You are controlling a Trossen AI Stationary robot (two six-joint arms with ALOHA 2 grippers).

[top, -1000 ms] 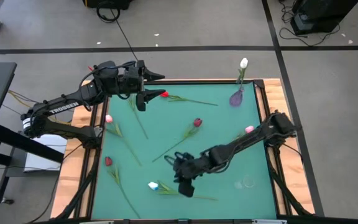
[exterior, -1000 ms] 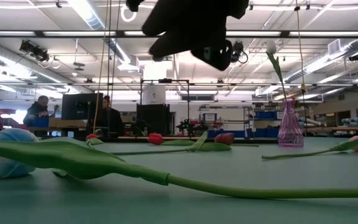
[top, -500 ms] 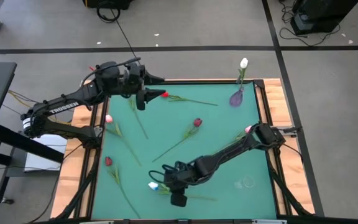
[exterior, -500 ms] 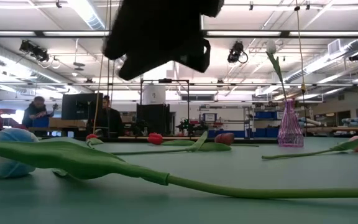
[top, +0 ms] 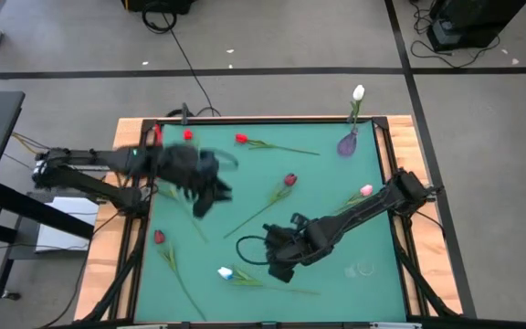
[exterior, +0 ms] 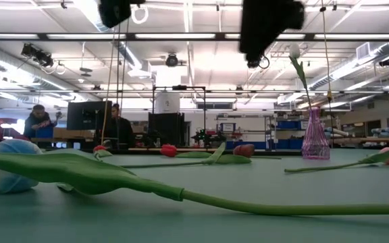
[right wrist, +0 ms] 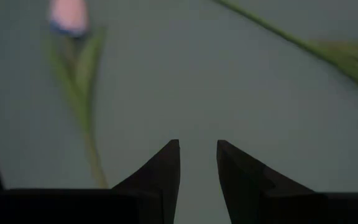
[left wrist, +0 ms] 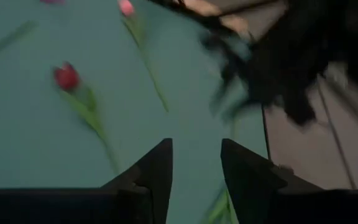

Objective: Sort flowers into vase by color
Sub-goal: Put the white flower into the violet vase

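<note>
- Hovering over the worktop point(top: 336, 183), your right gripper point(top: 279, 266) is part-spread and empty.
- White tulip point(top: 226, 272) lies just beside it, leftward, stem running right.
- Left gripper point(top: 204, 203), part-spread and empty, is farther off.

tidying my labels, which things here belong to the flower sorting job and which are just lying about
Job:
- red artificial tulip heads
- pink tulip head
- white-and-blue tulip head
- purple glass vase holding a white tulip
- clear glass vase

Lying about:
- black cable on the floor
</note>
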